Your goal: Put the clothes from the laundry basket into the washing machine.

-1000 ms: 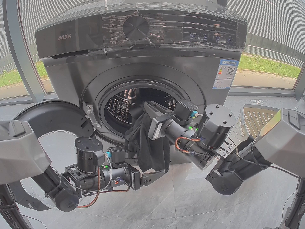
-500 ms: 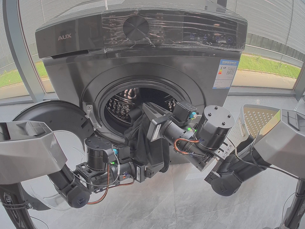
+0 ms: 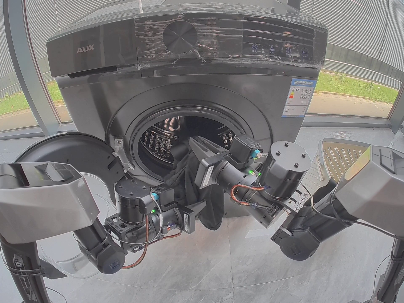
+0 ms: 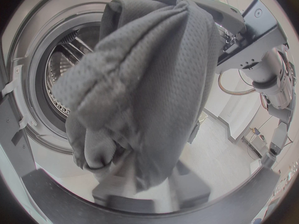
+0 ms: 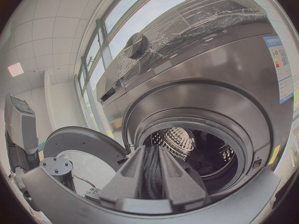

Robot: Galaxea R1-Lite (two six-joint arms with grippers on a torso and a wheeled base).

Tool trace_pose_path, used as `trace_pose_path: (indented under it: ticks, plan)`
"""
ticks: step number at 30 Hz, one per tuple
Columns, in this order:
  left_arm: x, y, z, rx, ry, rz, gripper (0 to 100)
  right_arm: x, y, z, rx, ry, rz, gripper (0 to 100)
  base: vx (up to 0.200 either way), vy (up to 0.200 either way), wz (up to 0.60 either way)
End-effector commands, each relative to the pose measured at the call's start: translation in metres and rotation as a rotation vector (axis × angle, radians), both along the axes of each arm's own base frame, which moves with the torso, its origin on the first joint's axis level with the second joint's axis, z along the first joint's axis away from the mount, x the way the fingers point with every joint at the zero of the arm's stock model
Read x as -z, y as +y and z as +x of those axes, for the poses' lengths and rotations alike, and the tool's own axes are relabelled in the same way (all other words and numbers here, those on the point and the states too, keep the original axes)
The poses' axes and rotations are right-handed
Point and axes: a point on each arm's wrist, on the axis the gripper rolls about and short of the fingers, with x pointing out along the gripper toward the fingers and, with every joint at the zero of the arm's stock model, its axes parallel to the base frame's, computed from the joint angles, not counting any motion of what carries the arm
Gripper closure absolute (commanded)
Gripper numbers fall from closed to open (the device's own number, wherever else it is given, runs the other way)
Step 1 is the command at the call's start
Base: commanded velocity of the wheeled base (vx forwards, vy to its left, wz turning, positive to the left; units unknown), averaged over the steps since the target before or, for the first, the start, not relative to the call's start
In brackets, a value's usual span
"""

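Your right gripper [image 3: 197,144] is clamped on the bunched top of the dark garment [image 3: 208,200], right at the washing machine [image 3: 252,102] door opening. The rest hangs outside, below the rim. Your left gripper [image 3: 197,210] sits under the hanging tail, fingers apart, with cloth drooping between them. The fabric looks light, limp and mesh-like, so it will likely drag on the rim. Take the low fold, not a loose edge.
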Motion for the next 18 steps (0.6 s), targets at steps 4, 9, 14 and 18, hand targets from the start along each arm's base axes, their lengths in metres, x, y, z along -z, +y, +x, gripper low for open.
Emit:
trace_pose_path:
  ticks: [4, 9, 14, 18]
  plan:
    - [-0.003, 0.000, 0.000, -0.001, -0.016, -0.010, 100, 0.002, -0.003, 0.002, 0.007, 0.005, -0.006, 100, 0.000, 0.000, 0.00]
    - [-0.006, -0.001, -0.004, 0.000, -0.052, -0.027, 100, 0.004, -0.004, 0.004, 0.013, 0.004, -0.005, 100, 0.000, 0.000, 0.00]
    - [-0.006, 0.001, -0.012, 0.011, -0.090, -0.028, 100, 0.009, -0.008, 0.004, 0.015, 0.010, -0.012, 100, 0.000, 0.000, 0.00]
    - [-0.007, 0.000, -0.019, 0.026, -0.117, -0.046, 100, 0.011, -0.009, 0.003, 0.011, 0.021, -0.017, 0, 0.000, 0.000, 0.00]
